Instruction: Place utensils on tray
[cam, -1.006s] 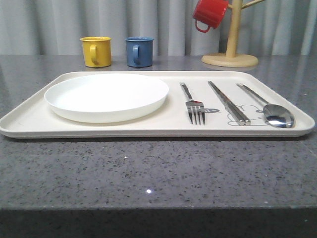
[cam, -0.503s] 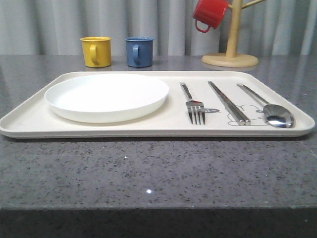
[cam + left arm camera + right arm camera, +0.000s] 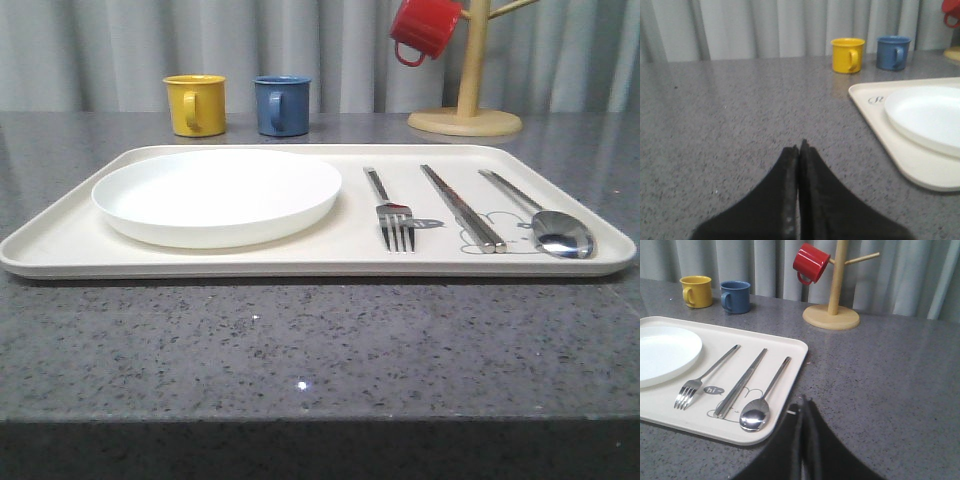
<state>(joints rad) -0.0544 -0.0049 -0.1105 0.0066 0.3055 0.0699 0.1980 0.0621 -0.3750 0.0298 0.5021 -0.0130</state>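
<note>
The tray [image 3: 60, 245] is laid flat on the grey speckled table [image 3: 300, 350], and it serves as the landmark for everything else. On the tray's left half the white plate [image 3: 217, 195] is set, its rim close to the tray's near and far edges. On the right half three utensils are laid side by side, well apart from one another: the fork [image 3: 390, 215] nearest the plate, with its tines toward the near edge; the chopsticks [image 3: 462, 208] in the middle, kept together as a pair and lying across the rabbit drawing; and the spoon [image 3: 545, 222] nearest the tray's right edge, bowl toward the near edge.

Behind the tray's far edge, a yellow mug [image 3: 195, 104] and a blue mug [image 3: 282, 105] are stood on the table. Behind the tray's far right corner a wooden mug stand [image 3: 466, 95] is placed, with a red mug [image 3: 424, 28] hung on it.

The left gripper [image 3: 799, 150] is seen off the tray's left side, above bare table, fingers pressed together with nothing between them. The right gripper [image 3: 804, 402] is seen just beyond the tray's right near corner, likewise closed on nothing.
</note>
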